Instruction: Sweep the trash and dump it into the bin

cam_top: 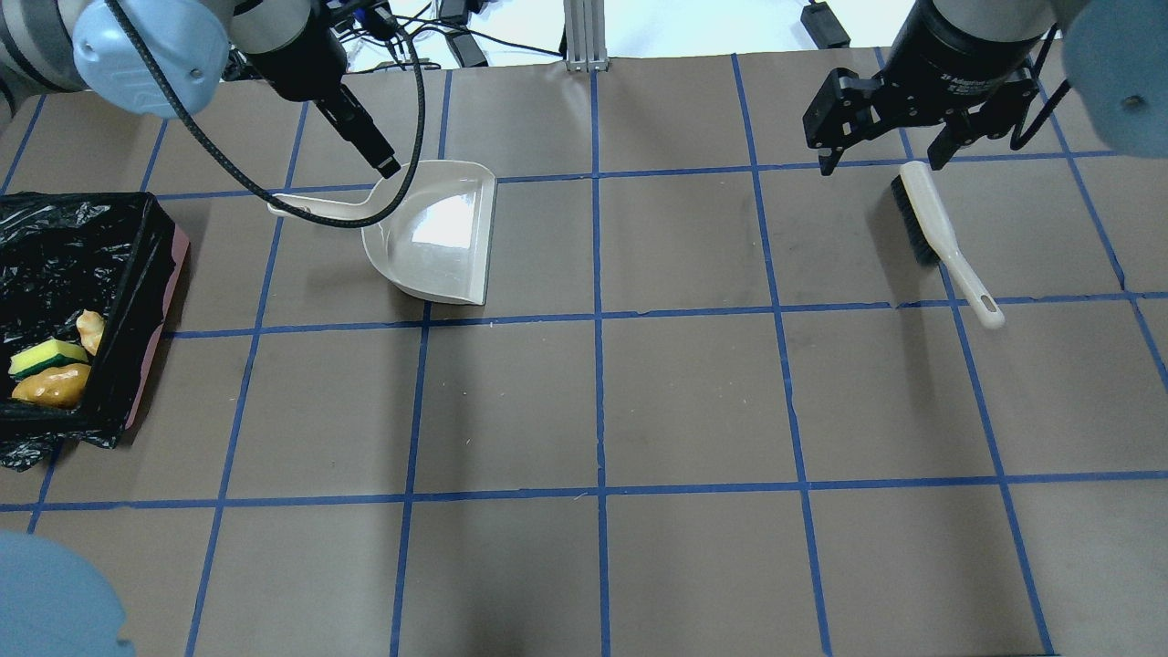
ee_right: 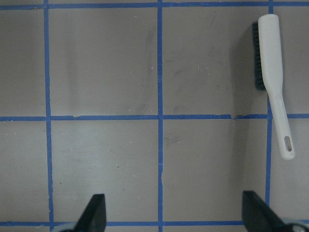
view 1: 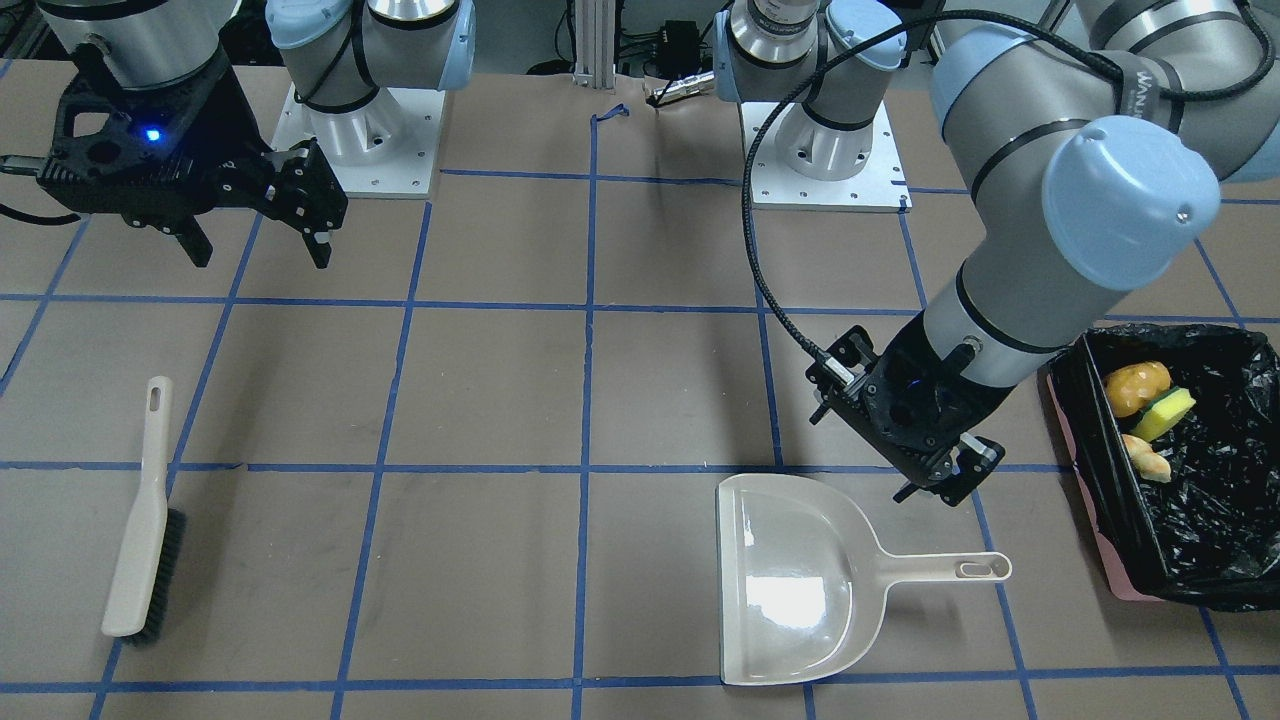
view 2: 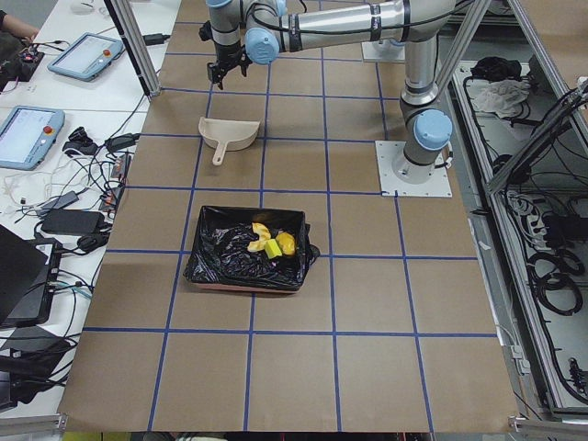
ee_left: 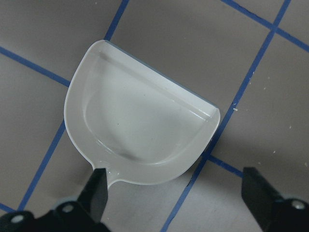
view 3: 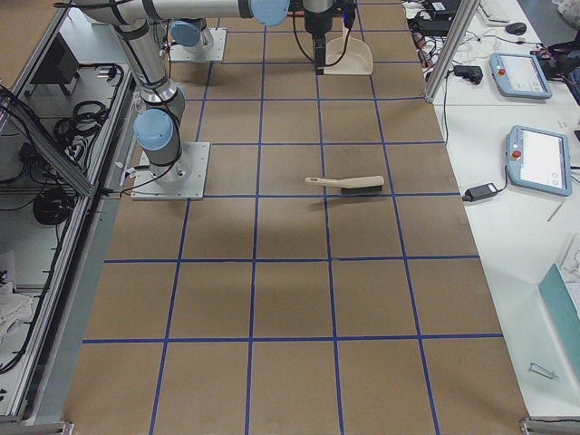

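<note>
**Plastic pan down, all trash in the bin**

Three pieces of trash lie together inside the one bin point(view 1: 1215, 530), at the robot's left end of the worktop point(view 1: 500, 400). They are one glossy lump point(view 1: 1137, 385), one croissant-like piece point(view 1: 1147, 458) and one yellow-and-green sponge wedge point(view 1: 1165, 412). All look light — the sponge soft, the lump probably slick — so sweeping should suit them better than pinching. One beige dustpan point(view 1: 790, 580) lies flat; it looks thin, stiff and light, and its slim handle is the place to grip. One brush point(view 1: 145, 520) lies well apart. The left tool point(view 1: 935, 490) hovers near that handle, jaws wide and empty — the right tool point(view 1: 260, 258) hangs spread and empty too.
</note>
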You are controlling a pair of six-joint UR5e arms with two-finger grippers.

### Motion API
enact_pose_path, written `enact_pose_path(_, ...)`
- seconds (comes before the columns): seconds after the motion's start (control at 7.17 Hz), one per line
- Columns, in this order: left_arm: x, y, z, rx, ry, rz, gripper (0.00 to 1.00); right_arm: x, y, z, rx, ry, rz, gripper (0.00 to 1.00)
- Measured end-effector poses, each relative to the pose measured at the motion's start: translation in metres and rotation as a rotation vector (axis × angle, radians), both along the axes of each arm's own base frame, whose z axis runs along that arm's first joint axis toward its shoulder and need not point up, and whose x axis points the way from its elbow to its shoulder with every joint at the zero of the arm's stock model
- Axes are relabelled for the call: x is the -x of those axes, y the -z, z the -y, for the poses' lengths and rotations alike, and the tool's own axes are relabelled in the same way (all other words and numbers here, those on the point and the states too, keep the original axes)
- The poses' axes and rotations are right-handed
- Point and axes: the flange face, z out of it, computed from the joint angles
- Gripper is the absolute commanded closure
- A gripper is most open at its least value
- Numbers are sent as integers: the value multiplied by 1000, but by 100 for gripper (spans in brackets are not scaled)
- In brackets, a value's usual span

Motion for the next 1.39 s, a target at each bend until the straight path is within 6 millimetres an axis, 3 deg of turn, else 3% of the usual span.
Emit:
enact_pose_path(0.7,11,-63,-69,-74,-430,25,0,0,0,0,0,0,0,0)
enact_pose_path(0.98,7,-71,-86,-89,-509,66,0,0,0,0,0,0,0,0)
enact_pose_path(1.39,1,-65,-101,-96,-522,113,0,0,0,0,0,0,0,0)
